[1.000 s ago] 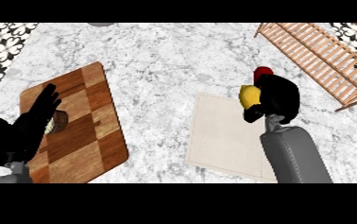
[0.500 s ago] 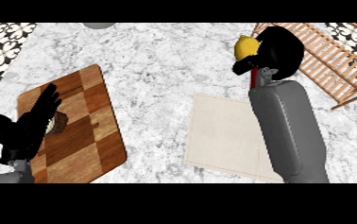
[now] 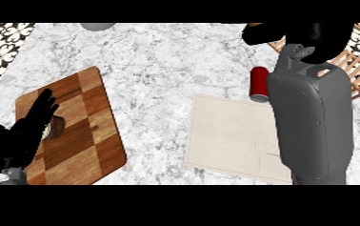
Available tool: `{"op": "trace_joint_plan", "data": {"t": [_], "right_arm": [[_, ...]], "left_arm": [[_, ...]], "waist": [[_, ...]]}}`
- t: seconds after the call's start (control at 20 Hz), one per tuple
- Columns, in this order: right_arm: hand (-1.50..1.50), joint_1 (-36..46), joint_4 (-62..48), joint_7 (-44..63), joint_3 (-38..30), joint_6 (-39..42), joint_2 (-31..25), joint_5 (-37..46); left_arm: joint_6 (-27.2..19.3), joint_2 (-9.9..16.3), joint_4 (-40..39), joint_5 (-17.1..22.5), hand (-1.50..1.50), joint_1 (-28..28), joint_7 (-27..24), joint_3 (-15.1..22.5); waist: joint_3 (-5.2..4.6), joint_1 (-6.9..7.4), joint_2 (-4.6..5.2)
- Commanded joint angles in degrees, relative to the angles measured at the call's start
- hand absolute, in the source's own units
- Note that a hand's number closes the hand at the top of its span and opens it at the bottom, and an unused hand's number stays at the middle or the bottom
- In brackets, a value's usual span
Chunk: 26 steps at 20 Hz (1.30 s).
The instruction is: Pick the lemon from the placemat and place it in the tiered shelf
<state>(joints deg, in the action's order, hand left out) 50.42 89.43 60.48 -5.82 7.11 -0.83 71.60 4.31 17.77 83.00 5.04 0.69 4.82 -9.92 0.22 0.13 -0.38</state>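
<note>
Lemon is barely visible rn: only a sliver of yellow shows at the top edge, by my right hand's fingers; if it's in my right hand (image 3: pixel 299 35), the hand covers the rest. That black hand is up at approx 1 o'clock, fingers curled in toward the palm, but whether they're clamped on anything I can't tell. It hangs over the slatted wooden tiered shelf (image 3: pixel 346 65), which peeks out at 2 o'clock on the far side of my grey right forearm (image 3: pixel 309 120). Forearm runs from 5 o'clock up to the hand, crossing the right edge of the pale beige cloth placemat (image 3: pixel 228 141), which lies flat btwn centre and 5 o'clock. Red cylindrical can (image 3: pixel 259 83) lies on its side just off the placemat's far edge, right beside the forearm. My left hand (image 3: pixel 28 132) rests at 8 o'clock, fingers straight and apart, over the brown chequered wooden cutting board (image 3: pixel 88 125); small dark round thing (image 3: pixel 56 126) sits on the board beside its fingers. Grey-white marble countertop (image 3: pixel 162 63) under everything.
</note>
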Motion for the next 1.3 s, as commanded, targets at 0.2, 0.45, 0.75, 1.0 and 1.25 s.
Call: {"op": "trace_joint_plan", "data": {"t": [0.2,0.45,0.75,1.0,1.25], "right_arm": [[1.50,10.1,4.9,7.2,-3.1,7.5,-3.0,2.2],[1.50,13.4,-0.1,8.0,-1.8,9.7,-5.2,9.3],[1.50,20.5,-7.5,3.8,-7.9,15.7,-12.0,8.3],[1.50,21.3,-12.4,-0.5,-11.5,13.7,-15.4,7.2],[1.50,19.9,-21.0,-1.4,-10.7,8.2,-16.8,11.3]], "left_arm": [[1.3,0.6,-1.7,0.5,0.00,-0.3,2.3,-1.0],[0.0,-0.4,-0.7,-0.6,0.00,-2.1,3.3,0.0],[0.3,-0.4,-0.3,-0.3,0.00,-0.6,2.4,-0.9],[1.2,-1.5,-4.6,-1.5,0.00,1.4,-3.7,-0.8],[0.7,-0.5,1.0,-0.5,0.00,-1.4,3.8,-0.9]], "waist": [[-0.26,-0.03,0.19],[-0.29,0.03,0.23],[-0.28,0.35,0.29],[-0.29,0.15,0.41],[-0.25,0.77,0.58]]}}
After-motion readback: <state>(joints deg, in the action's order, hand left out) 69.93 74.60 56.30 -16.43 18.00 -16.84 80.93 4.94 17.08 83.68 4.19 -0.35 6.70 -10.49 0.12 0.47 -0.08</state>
